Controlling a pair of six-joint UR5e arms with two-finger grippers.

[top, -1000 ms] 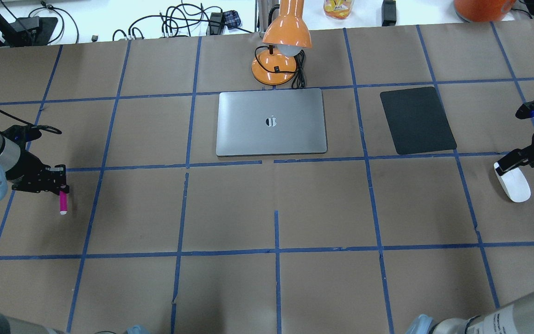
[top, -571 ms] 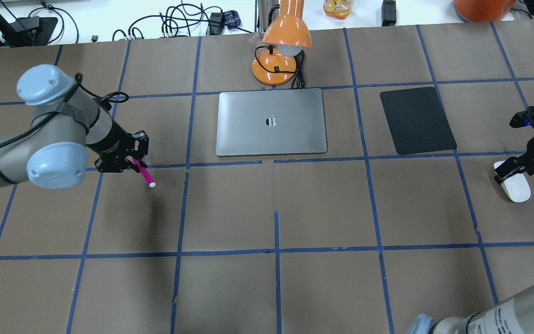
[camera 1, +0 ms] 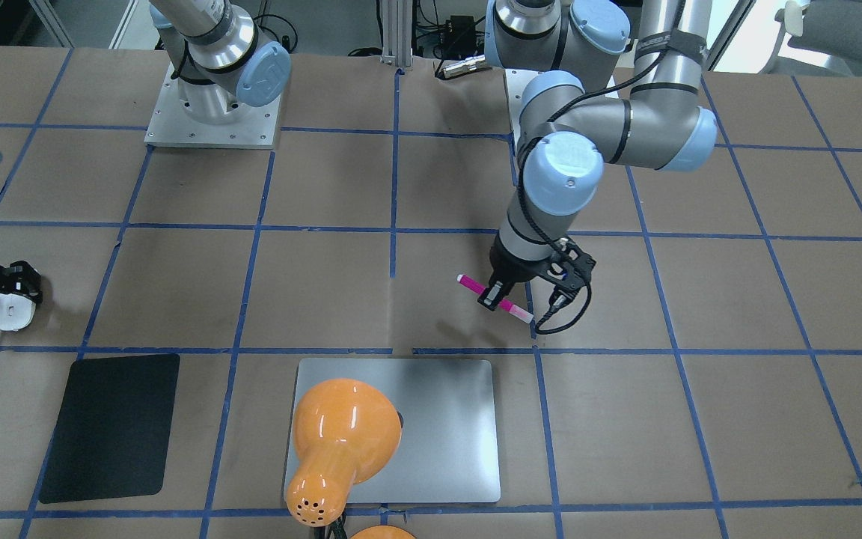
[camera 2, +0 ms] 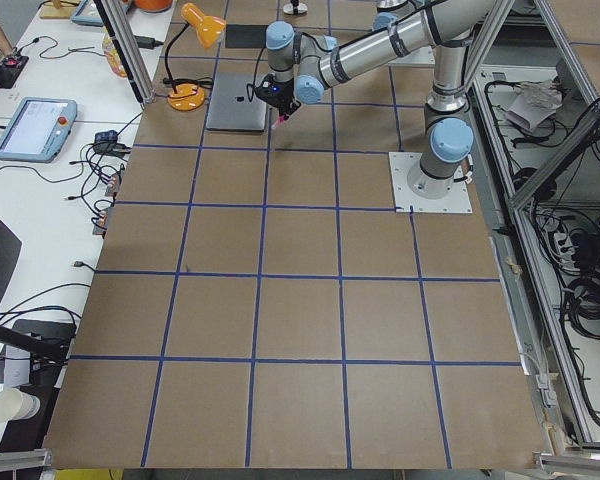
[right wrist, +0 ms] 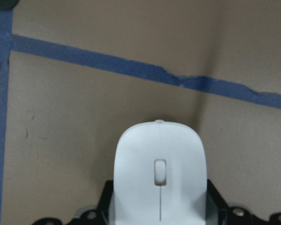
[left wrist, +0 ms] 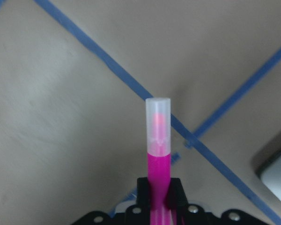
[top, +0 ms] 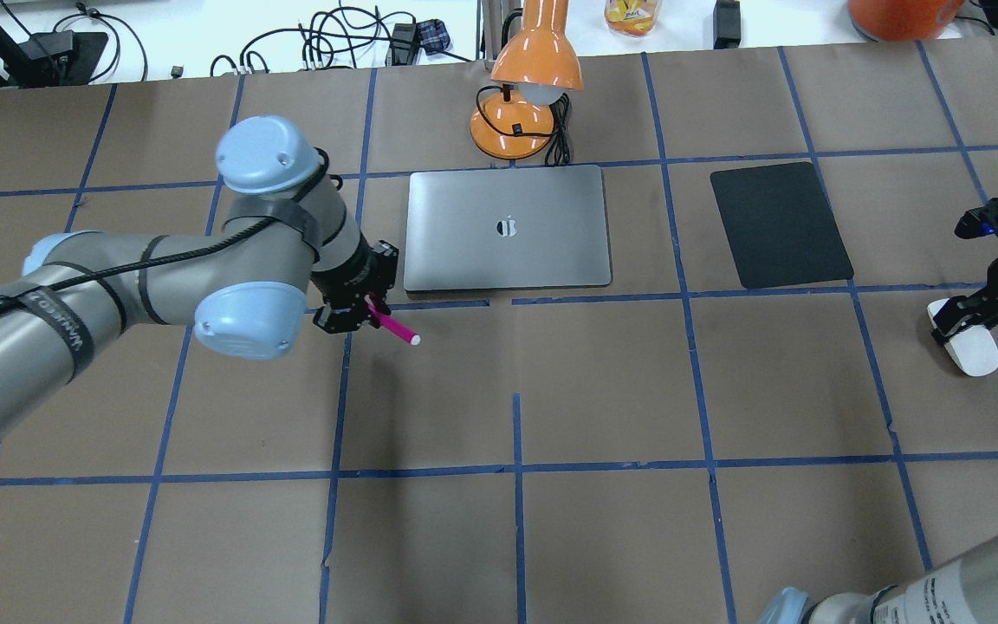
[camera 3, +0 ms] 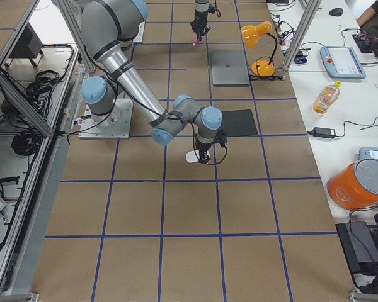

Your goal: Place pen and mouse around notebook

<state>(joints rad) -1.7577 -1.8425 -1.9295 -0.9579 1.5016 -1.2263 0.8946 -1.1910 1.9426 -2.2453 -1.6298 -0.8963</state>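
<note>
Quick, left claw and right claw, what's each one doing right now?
Left claw: closed, holding the pen.
Right claw: closed, holding the mouse.

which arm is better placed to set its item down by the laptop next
Left. Its jaws hold the pen just off the notebook's near-left corner. The right jaws hold the mouse farther away, beyond the black mat.

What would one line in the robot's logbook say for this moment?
left gripper: shut on pen, near notebook corner | right gripper: shut on mouse, right of black mat
</note>
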